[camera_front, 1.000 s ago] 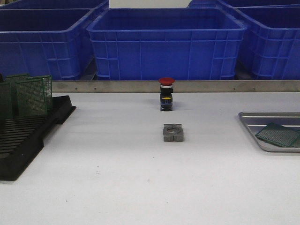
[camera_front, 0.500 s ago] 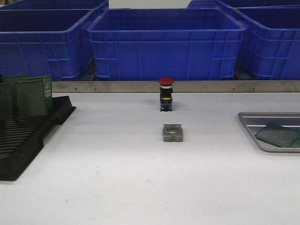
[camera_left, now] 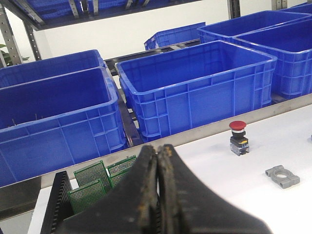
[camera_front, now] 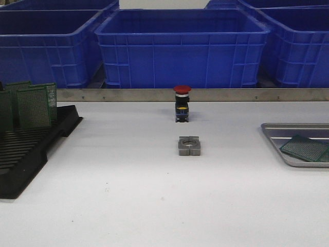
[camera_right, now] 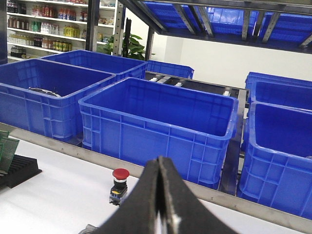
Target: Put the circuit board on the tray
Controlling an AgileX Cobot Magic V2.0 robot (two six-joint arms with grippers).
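Both the left gripper [camera_left: 157,195] and the right gripper [camera_right: 161,204] are pressed together on nothing; two circuit boards [camera_front: 304,148] already lie on the tray [camera_front: 277,135], others apparently upright in the black rack [camera_front: 23,149]. A pull could tilt neighbouring boards; a careless release might drop one onto the first two.

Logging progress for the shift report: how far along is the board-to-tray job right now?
Two circuit boards already lie flat in the tray at the table's right edge. Nothing is in hand: the left gripper and right gripper both show shut jaws holding nothing, and neither arm appears in the front view. Several boards are upright in the black rack on the left, waiting to be moved.
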